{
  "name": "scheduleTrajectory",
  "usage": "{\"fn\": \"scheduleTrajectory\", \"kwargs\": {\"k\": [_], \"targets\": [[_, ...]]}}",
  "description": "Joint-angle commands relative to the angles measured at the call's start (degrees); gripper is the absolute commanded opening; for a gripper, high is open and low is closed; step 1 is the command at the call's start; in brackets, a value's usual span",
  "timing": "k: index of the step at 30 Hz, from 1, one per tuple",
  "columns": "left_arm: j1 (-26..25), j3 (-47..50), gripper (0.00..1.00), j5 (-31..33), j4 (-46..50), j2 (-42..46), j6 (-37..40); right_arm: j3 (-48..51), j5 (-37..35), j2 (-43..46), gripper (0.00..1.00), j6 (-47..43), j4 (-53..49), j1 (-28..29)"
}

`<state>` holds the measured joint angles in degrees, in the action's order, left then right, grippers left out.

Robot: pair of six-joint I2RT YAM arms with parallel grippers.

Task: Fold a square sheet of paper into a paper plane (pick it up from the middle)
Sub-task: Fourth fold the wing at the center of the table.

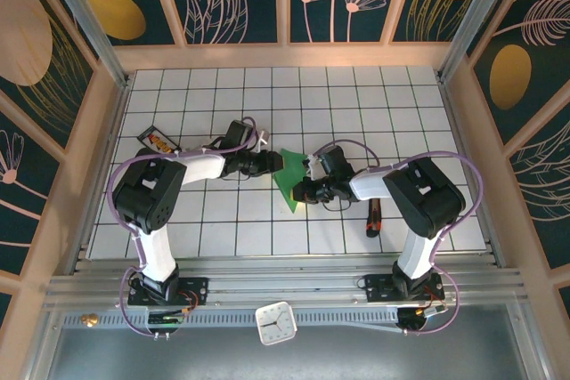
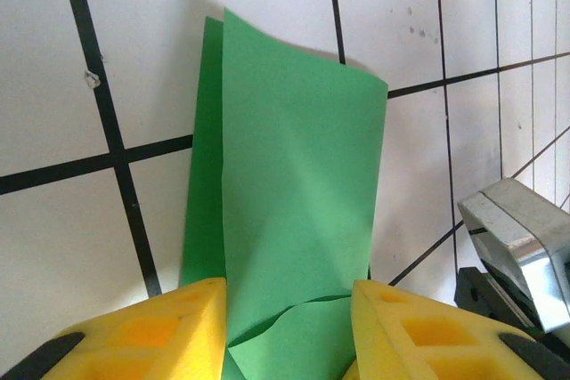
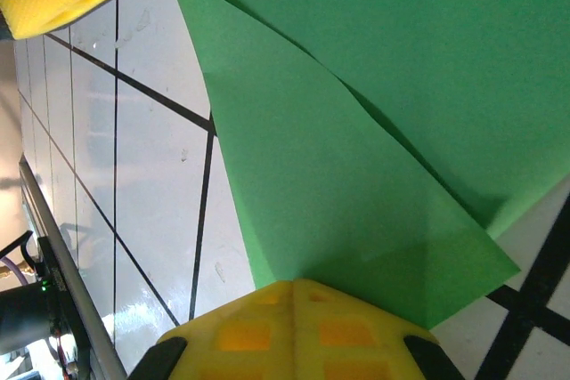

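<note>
L gripper (image 1: 278, 163), just left of the square sheet of paper (image 1: 289, 182), has jaws partway apart w/ the green fold between them, the sheet lies part-folded btw both grippers, & R gripper (image 1: 303, 192), just right, is squeezed shut, tips on its corner.

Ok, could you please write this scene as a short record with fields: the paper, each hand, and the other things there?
paper: green paper, folded in layers with creases, between the two hands over the white tiled table; not yet a plane shape
left hand: open, yellow fingers standing one at each side of the paper
right hand: shut, its tip at a corner of the paper; pinching or pressing, I cannot tell
other things: black and orange box cutter beside the right arm; small printed card at the left of the table
</note>
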<state>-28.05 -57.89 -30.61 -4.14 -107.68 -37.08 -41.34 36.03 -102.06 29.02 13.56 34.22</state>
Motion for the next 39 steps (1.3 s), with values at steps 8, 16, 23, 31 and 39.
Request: {"fn": "scheduleTrajectory", "kwargs": {"k": [8, 16, 23, 31, 39], "targets": [[0.3, -2.2, 0.36, -4.1, 3.4, -3.7, 1.5, 1.2, -1.9, -1.2, 0.00, -1.2, -2.9, -0.8], [0.4, -3.1, 0.19, -1.8, 3.9, -4.6, 2.6, 1.0, -2.5, -1.1, 0.00, -2.5, -4.5, -1.2], [0.4, 0.1, 0.00, -0.1, 0.8, -1.3, 0.1, -1.0, -2.8, 1.1, 0.00, -4.0, -7.4, -1.7], [0.2, 13.6, 0.00, 3.0, -10.4, 10.5, -19.5, -5.5, -19.4, 10.6, 0.18, -6.7, -14.0, 4.8], [-0.8, 19.5, 0.00, 4.1, -15.6, 14.1, -32.7, -9.0, -42.4, 9.2, 0.36, -3.2, -13.9, 17.9]]}}
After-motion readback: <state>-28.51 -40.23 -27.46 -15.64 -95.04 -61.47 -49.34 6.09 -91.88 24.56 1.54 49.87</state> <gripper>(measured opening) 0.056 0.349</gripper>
